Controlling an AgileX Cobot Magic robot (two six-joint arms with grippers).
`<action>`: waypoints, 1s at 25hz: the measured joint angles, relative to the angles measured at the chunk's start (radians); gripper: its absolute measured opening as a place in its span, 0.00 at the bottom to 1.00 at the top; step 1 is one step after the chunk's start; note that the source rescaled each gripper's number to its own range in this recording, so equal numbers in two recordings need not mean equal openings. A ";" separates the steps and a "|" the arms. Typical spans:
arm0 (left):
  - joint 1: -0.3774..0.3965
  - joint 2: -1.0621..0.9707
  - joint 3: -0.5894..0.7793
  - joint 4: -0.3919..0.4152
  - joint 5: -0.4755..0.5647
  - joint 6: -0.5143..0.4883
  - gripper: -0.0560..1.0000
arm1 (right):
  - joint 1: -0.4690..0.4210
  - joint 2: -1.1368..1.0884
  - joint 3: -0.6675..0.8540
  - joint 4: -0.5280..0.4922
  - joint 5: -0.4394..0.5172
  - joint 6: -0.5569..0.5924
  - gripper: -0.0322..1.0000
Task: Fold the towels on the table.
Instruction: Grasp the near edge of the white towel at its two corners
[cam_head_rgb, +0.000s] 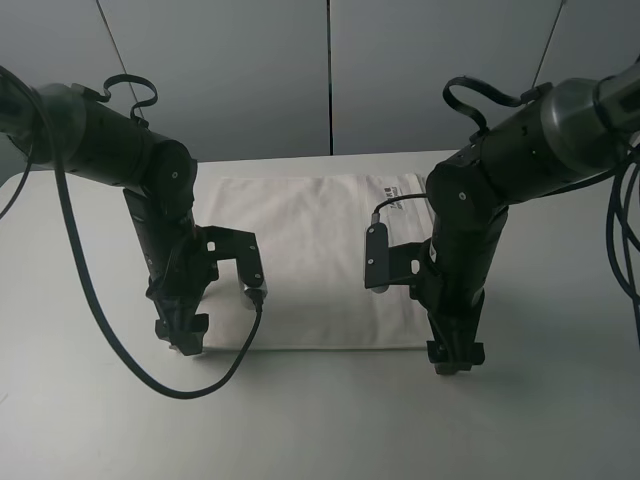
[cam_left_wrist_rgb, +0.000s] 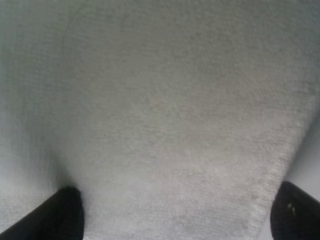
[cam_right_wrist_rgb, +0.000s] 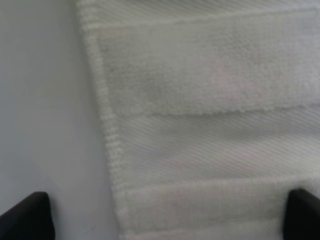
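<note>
- The left arm (cam_head_rgb: 150, 190) comes in from the far left, bends at the elbow and points steeply down to the counter (cam_head_rgb: 320, 430).
- The right arm (cam_head_rgb: 485, 195) mirrors it from the far right, with its forearm also angled steeply down.
- The left end effector (cam_head_rgb: 182, 340) sits low at the near left corner of the towel (cam_head_rgb: 310, 250). In the left wrist view its fingers (cam_left_wrist_rgb: 62, 215) are wide apart, one over the terry cloth and the other just past the towel's near edge. Nothing is gripped between them.
- The right end effector (cam_head_rgb: 455, 362) sits low at the towel's near right corner. In the right wrist view its fingers (cam_right_wrist_rgb: 25, 217) are also spread wide, one over bare counter and the other over the cloth, so they straddle the near edge. It holds nothing.
- I cannot tell whether either set of fingertips actually presses on the cloth or the counter.
- The white towel lies flat and spread out in the middle of the counter, between the two arms.
- Its small label (cam_head_rgb: 400, 192) is at the far right corner.
- A woven border band (cam_right_wrist_rgb: 210, 145) runs across the cloth close to the right end effector.
</note>
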 joint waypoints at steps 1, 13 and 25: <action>0.000 0.000 0.000 0.000 0.000 -0.002 0.98 | 0.000 0.000 0.000 0.000 0.000 0.000 1.00; 0.000 0.000 0.000 -0.002 0.000 -0.008 0.98 | 0.000 0.000 0.000 -0.015 -0.019 0.000 0.52; 0.000 0.000 0.000 -0.004 -0.002 -0.024 0.98 | 0.000 0.000 0.027 -0.023 -0.078 -0.014 0.55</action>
